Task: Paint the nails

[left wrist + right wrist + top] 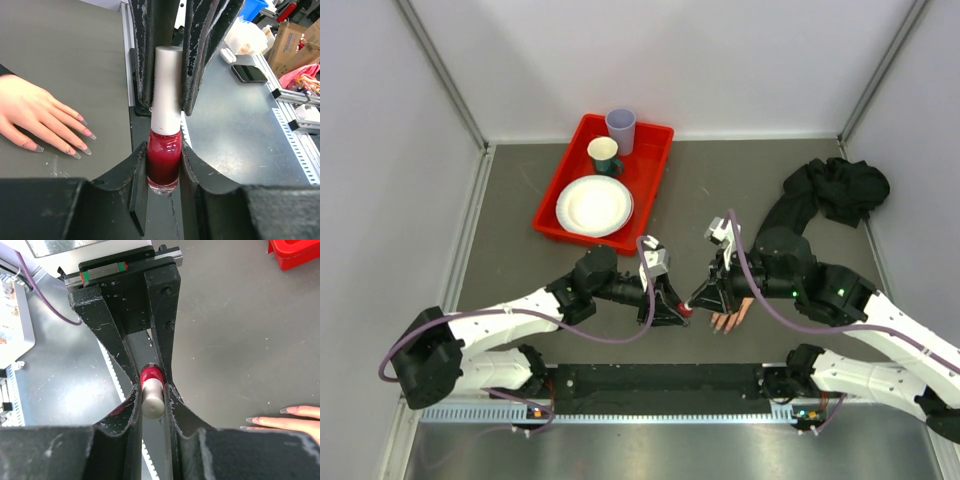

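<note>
Left gripper (163, 161) is clamping the bottle (163, 150); right gripper (152, 392) is pinching its cap (166, 85). Nails (82, 134) are lying at its nine o'clock in left wrist view, near the table (60, 50) edge.

— What do the nails (89, 134) look like?
— They are long, narrow ovals, glossy and mostly clear, with a faint pink flush toward the base on a couple of them. Five show in the left wrist view.
— How do they lie?
— Flat and face up on the fingers of the mannequin hand (30, 107), which rests palm down on the counter (75, 45) with its fingers slightly spread.
— And where, from the tools?
— They are off to the left of the left tool (162, 156), tips slanting toward it but apart from it. From the right tool (151, 392) they lie low to the right, only three tips showing.
</note>
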You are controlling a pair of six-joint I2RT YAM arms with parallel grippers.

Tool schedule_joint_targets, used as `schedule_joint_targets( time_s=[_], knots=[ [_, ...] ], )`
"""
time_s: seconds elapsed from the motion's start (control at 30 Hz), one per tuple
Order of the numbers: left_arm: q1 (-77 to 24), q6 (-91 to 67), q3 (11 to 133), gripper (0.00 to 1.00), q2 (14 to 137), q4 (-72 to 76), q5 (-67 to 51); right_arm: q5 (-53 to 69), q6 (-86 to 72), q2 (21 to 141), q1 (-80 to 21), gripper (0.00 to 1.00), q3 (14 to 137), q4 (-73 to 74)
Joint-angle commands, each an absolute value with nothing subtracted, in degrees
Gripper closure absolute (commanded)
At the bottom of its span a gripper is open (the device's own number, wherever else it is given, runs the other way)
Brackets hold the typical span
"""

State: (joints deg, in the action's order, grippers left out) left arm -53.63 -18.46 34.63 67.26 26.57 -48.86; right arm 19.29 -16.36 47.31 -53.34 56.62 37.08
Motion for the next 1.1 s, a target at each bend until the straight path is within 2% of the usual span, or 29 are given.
schedule_joint_targets(
  time_s=[0.0,0.03,0.13,0.2,0.23,0.3,0.33,0.47,0.53,0.63,1.07],
  knots=[
    [-53.79,-17.67,36.83,0.8,65.74,28.3,-49.04,19.69,-15.03,46.93,-53.26,1.0,56.43,33.4],
    [-53.79,-17.49,36.91,0.82,65.57,28.21,-49.04,19.43,-15.03,47.02,-53.26,1.0,56.25,33.4],
    [-53.79,-16.7,37.18,1.0,64.95,26.2,-46.33,17.68,-15.99,47.2,-53.26,0.99,56.95,34.36],
    [-53.88,-14.34,37.44,1.0,64.07,24.01,-40.12,13.03,-19.92,47.9,-53.26,0.74,59.13,36.64],
    [-54.22,-13.28,37.7,1.0,63.9,22.52,-37.47,7.87,-22.04,48.16,-53.26,0.53,60.28,39.52],
    [-55.02,-10.3,38.06,1.0,63.28,19.08,-26.71,2.67,-27.57,50.17,-53.26,0.41,63.87,42.52],
    [-55.98,-9.5,37.97,1.0,63.19,18.64,-23.24,-2.06,-34.21,50.88,-53.44,0.39,64.94,44.28],
    [-58.71,-7.03,36.83,1.0,63.11,19.94,-7.06,-7.45,-43.41,54.05,-54.83,0.4,67.58,46.23],
    [-59.5,-6.59,36.13,1.0,62.93,22.75,-2.4,-10.97,-44.38,55.98,-56.07,0.46,69.34,46.75],
    [-59.77,-6.77,35.25,1.0,62.4,24.87,-0.71,-14.14,-44.39,59.4,-57.39,0.55,72.68,50.35],
    [-60.12,-6.94,32.43,1.0,59.59,26.46,-2.28,-10.99,-43.24,64.33,-57.48,0.61,73.65,45.09]
  ],
)
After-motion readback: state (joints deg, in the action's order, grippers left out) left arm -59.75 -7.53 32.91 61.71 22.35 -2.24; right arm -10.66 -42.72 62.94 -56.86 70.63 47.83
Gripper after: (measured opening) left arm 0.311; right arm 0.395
